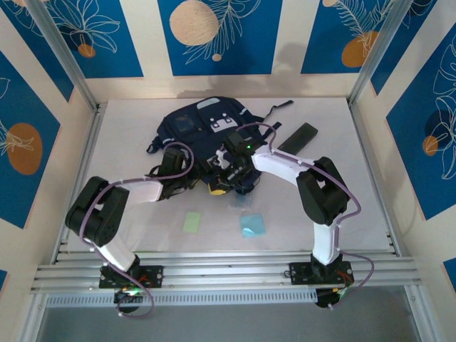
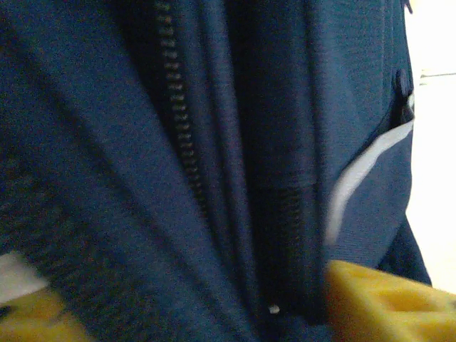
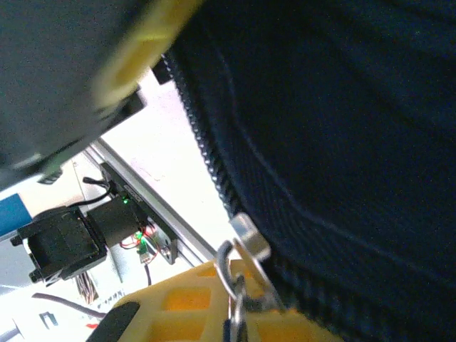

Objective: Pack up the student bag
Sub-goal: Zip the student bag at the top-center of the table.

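The student bag (image 1: 203,128), dark navy with a white-grey patch, lies at the back middle of the table. Both grippers meet at its near edge. My left gripper (image 1: 173,173) is pressed into the fabric. In the left wrist view, navy cloth and a zipper line (image 2: 178,121) bulge between its yellow fingers (image 2: 388,303), which stand well apart. My right gripper (image 3: 239,317) is shut on the metal zipper pull (image 3: 234,281), which hangs from the slider (image 3: 249,239) on the bag's zipper (image 3: 206,142).
A green note (image 1: 192,222) and a light blue note (image 1: 253,225) lie on the white table in front of the bag. A black flat case (image 1: 297,137) lies at the back right. Metal frame rails (image 1: 228,272) run along the near edge.
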